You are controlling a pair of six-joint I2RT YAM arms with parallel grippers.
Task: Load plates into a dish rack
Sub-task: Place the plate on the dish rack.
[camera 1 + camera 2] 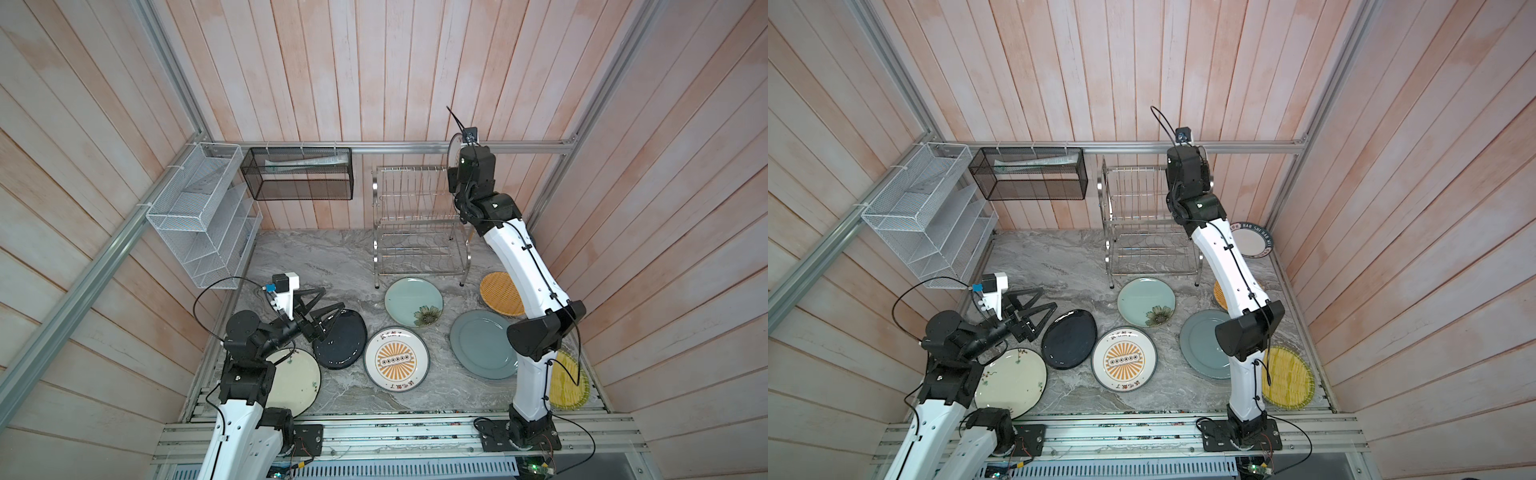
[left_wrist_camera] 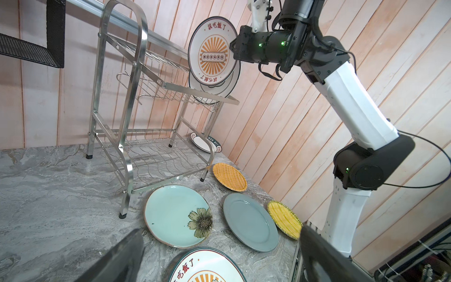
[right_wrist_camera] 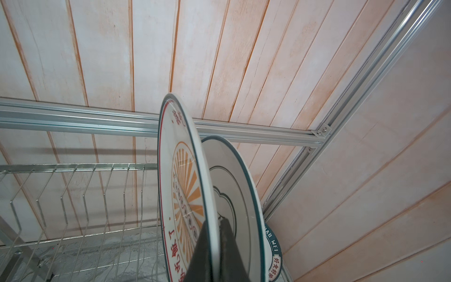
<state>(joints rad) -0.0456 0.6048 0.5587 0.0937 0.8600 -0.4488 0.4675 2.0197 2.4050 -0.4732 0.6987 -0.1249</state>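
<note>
a: right claw (image 2: 233,51) is pressed tight on the rim of the white round plate with the orange sunburst (image 2: 213,48), holding it on edge over the top tier of the two-tier shiny steel wire dish rack (image 2: 200,93).

b: which end?

a: the end nearest the right arm, just beside a white plate with a dark green rim (image 3: 234,185) that stands in the last slot. the held plate's lower edge looks clear of the wires, so i'd call this the insertion step, not seated yet.

b: and the next move?

a: my read: line the edge up between two upright wire dividers (image 3: 85,190), come down straight, and keep off the neighbour. let go only once the wires carry it, or it could tip.

b: left side?

a: left claw (image 1: 332,300) is spread wide and empty, well above the level of the glossy black plate (image 1: 345,345) on the grey marble tabletop (image 1: 311,257). not touching it.
</note>
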